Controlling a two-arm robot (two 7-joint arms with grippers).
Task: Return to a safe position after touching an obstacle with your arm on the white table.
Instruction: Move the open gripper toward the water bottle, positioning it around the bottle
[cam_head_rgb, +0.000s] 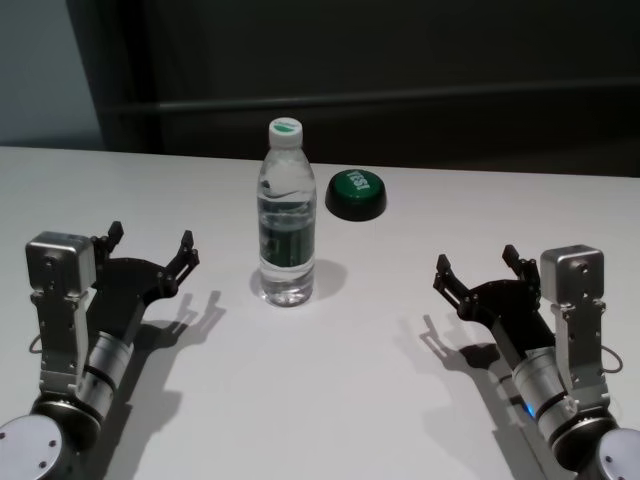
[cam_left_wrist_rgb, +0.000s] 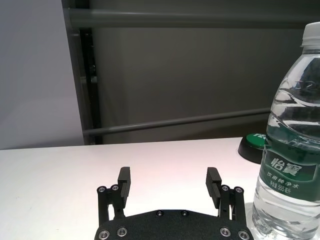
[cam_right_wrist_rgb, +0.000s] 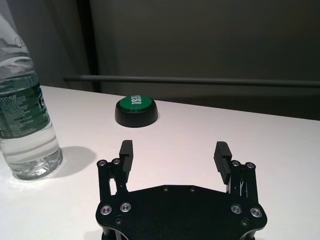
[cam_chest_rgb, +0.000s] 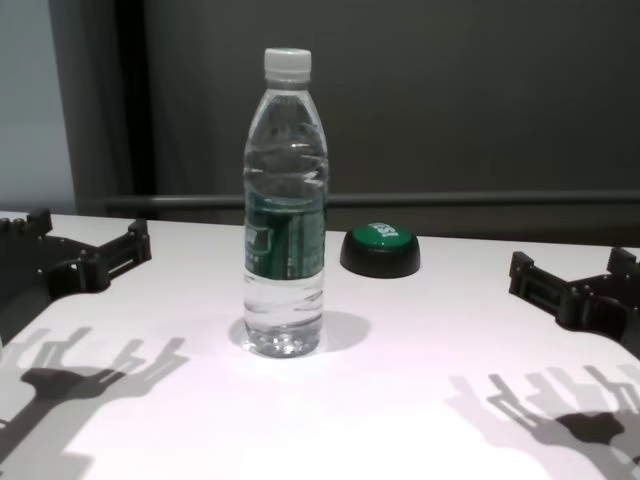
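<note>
On your left, the left hand (cam_head_rgb: 150, 250) hovered low over the bench (cam_head_rgb: 330, 400), its two fingers (cam_left_wrist_rgb: 124, 181) spread wide with nothing between them, pointing toward the far edge. Its shadow lay on the white surface just beneath and beside it. You could see from the left wrist view that the bottle (cam_left_wrist_rgb: 289, 145) stood near that hand, off to its inner side and apart from the fingers, not touching them. In the middle of the bench the bottle (cam_head_rgb: 286, 212) stood upright, clear, partly filled with water, with a white cap (cam_head_rgb: 285, 130) screwed on and a dark green label band around its waist. Just behind it and a little to the right sat a green button (cam_head_rgb: 356, 193) on a black base, near the bottle but apart from it, with white lettering on top reading "YES!". On your right, the right hand (cam_head_rgb: 478, 272) also hovered low over the bench, fingers (cam_right_wrist_rgb: 126, 152) likewise spread wide and empty, well apart from both the bottle and the button. Neither arm touched the bottle.
</note>
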